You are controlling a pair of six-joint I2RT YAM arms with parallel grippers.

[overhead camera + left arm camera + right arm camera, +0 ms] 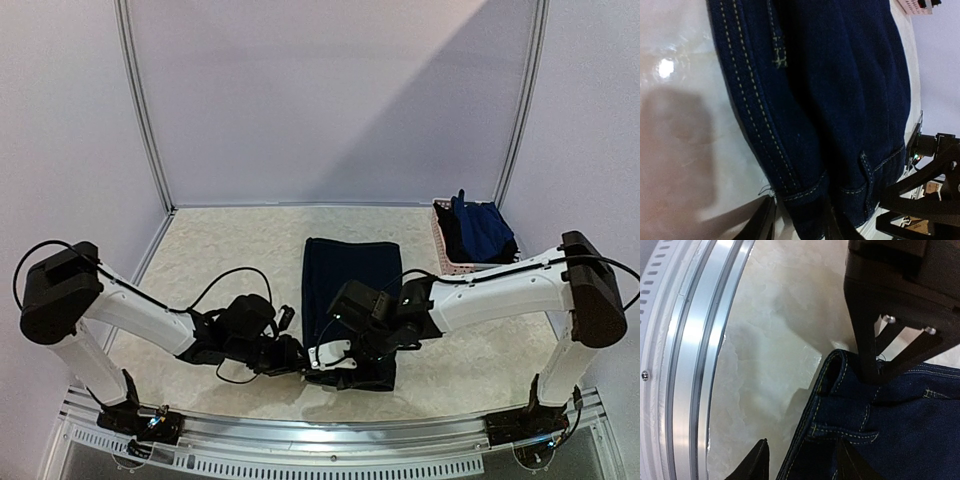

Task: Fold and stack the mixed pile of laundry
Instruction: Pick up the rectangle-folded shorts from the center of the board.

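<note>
The dark navy denim piece lies flat mid-table, its waistband at the near edge; the left gripper and right gripper straddle that waistband, part open, clamping nothing. Nothing is stacked, so folding looks barely begun; other garments wait in the pink basket at the far right corner.

Left arm and right arm both reach inward, with forearms low and wrists converging at centre. Left gripper: jaws parted, pointing right. Right gripper: jaws parted, pointing left, just beside the left gripper.
</note>
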